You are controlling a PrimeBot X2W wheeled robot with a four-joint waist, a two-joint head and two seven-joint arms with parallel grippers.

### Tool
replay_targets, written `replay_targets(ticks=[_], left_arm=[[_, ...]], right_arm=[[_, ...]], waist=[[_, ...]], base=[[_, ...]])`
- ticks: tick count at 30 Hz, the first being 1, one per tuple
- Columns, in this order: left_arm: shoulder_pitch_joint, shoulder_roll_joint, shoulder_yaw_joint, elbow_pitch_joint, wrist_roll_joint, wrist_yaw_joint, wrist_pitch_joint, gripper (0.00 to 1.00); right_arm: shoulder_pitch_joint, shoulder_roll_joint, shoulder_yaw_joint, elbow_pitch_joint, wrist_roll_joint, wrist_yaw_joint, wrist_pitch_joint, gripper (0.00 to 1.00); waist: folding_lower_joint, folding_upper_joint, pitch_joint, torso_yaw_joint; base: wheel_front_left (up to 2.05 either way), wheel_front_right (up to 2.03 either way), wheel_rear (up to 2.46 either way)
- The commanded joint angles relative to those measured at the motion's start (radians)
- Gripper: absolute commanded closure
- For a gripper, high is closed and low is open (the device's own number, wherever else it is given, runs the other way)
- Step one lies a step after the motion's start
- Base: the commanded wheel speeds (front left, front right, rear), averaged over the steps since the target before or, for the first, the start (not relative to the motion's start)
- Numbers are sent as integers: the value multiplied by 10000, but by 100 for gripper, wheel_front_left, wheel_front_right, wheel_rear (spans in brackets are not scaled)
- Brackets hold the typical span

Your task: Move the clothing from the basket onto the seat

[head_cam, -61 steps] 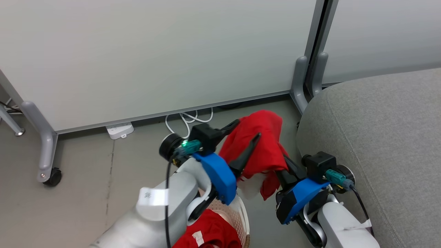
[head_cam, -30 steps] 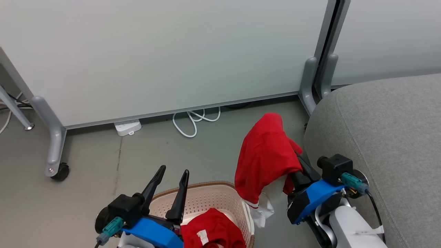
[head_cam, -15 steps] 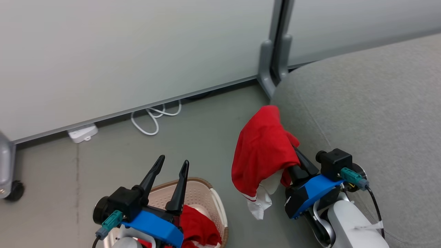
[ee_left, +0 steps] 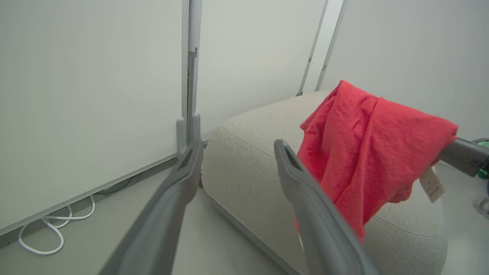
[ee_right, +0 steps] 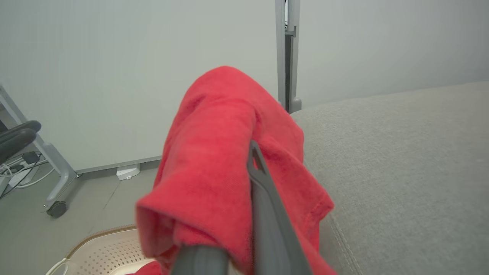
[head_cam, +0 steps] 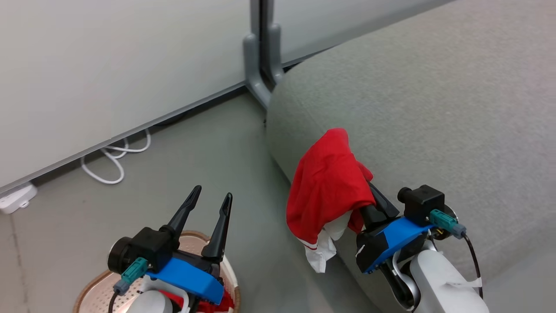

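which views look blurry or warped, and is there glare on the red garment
Head view: flat, even light, no glare on the red garment. Left wrist view: the left tool is soft up close, and the far wall posts lean from wide-angle warp. Right wrist view: the garment's near folds and the right tool are blurred.

We see a pale partition panel point(head_cam: 108, 65) meeting a grey floor point(head_cam: 208, 148); a grey upright post point(head_cam: 259, 52) joins it to a second panel point(head_cam: 330, 21); a looped white cable point(head_cam: 114, 157) lies along the panel's foot, near a white power strip point(head_cam: 15, 198); in the right wrist view, a grey leg point(ee_right: 47, 151) ends in a black caster point(ee_right: 57, 209).
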Motion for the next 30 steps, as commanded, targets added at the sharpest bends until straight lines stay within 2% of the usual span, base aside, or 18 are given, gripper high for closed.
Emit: replay_targets(ticks=[1,10,16,20,24,28,30], left_arm=[[-127,78,-12,-27,57,-69,-29,0],[-292,208,-158,39,60,-50,-30,0],[-394,236,-252,65,21,-50,-30,0],[-585,297,-284,-30,107,-50,-30,0],[-911,425,-358,-182,136,-50,-30,0],[-1487,656,-718,-283,198,-51,-29,0],[-1630,723,-797,-288,207,-51,-30,0]], right_arm=[[-227,-16,7,29,64,3,-106,100],[-238,-13,22,219,283,4,-265,100],[-406,-13,-58,336,349,3,-319,100],[-1090,-13,-300,528,614,4,-255,100],[-2473,-13,-998,1044,955,3,-14,100],[-4248,-29,-2554,2129,566,3,142,100],[-4659,-108,-2919,2367,494,4,159,100]], waist=[[0,0,195,-527],[0,0,400,-1137],[0,0,494,-1128],[0,0,824,-965],[0,0,1483,-688],[0,0,2254,-201],[0,0,2443,-63]], base=[[0,0,0],[0,0,0],[0,0,0],[0,0,0],[0,0,0],[0,0,0],[0,0,0]])
